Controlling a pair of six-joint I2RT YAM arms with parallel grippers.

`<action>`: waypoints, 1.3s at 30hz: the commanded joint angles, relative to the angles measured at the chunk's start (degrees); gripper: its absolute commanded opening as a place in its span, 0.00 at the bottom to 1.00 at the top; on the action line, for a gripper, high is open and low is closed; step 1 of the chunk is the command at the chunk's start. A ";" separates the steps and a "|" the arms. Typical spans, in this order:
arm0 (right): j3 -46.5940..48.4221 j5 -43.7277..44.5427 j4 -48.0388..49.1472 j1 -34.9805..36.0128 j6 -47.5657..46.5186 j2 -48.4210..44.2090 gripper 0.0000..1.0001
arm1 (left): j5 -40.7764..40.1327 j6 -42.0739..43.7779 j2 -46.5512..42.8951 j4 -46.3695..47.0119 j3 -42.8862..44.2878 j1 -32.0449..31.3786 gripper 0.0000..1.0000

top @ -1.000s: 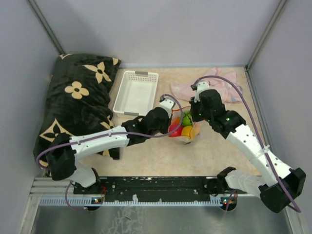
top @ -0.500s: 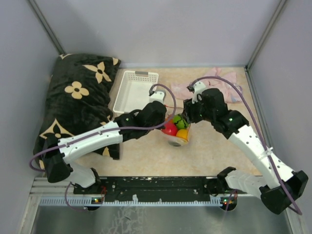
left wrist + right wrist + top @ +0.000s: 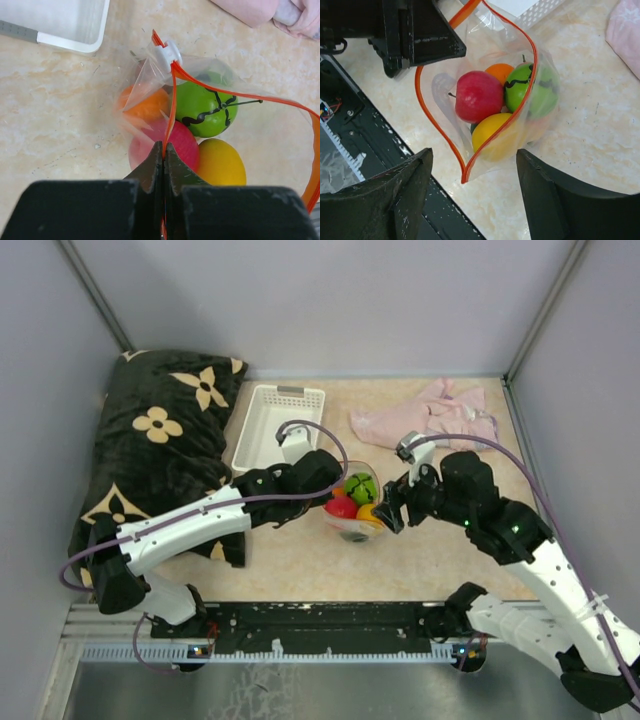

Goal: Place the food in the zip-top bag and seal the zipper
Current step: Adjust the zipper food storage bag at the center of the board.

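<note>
Around the bag [image 3: 350, 528] I see one black pillow [image 3: 150, 440] with beige flowers at the left, one white basket [image 3: 278, 428] behind the left arm, and one pink cloth [image 3: 430, 412] at the far right. All three lie apart from the bag. The bag rests on the table [image 3: 300, 560], in the middle, between the two grippers.

The left gripper [image 3: 164, 147] is pressed together on the zipper [image 3: 172, 100], and the orange strip comes out between its fingers. The right gripper [image 3: 474, 156] has its fingers wide apart. The near corner of the bag's mouth lies just in front of the gap, and I cannot see it touch either finger. The mouth stands open in a loop, with one white slider [image 3: 167, 52] at its far end.

Inside I count four pieces clearly: one red piece [image 3: 479, 96], one green piece [image 3: 527, 90] with black lines, one yellow piece [image 3: 492, 132] and one orange piece [image 3: 501, 71]. A dark bit shows between red and yellow, and something pale lies under the green. I cannot make out what either one is. From above, the arms cover both side edges of the bag.
</note>
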 commanded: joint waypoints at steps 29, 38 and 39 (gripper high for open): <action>-7.33 5.16 9.37 2.81 -8.70 4.89 0.15 | -5.92 -5.36 -4.29 4.03 -2.67 1.54 0.04; -2.32 6.18 4.05 2.74 -13.44 7.74 0.00 | 2.34 19.67 -14.43 27.30 -14.21 7.55 0.30; -2.00 6.62 3.11 2.76 -13.74 8.07 0.00 | 5.15 22.57 -16.77 31.87 -17.09 8.79 0.33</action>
